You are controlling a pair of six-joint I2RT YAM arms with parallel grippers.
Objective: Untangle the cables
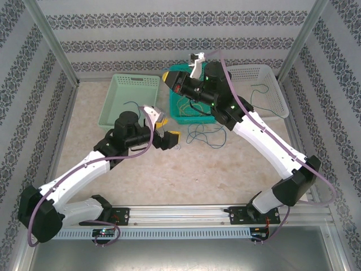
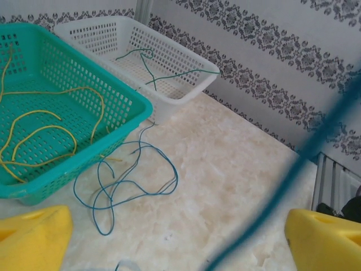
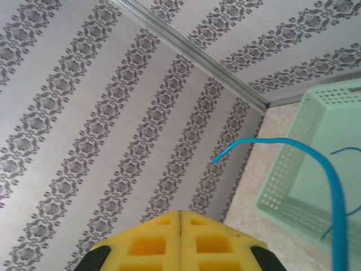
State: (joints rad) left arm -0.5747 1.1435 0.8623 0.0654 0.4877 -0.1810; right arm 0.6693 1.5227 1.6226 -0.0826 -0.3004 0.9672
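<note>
Looking, we see the left fingers [image 2: 34, 234] wide apart and empty; the right fingers [image 3: 152, 243] are pressed together beside a blue cable [image 3: 336, 214].

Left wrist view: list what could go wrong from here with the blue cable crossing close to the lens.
1. The blue cable slants across the gap of the open left jaws; a close may catch it at an edge and let it slip.
2. Blue loops lie beside the teal basket; if they join that cable, a pull may knot them or snag the basket.
</note>
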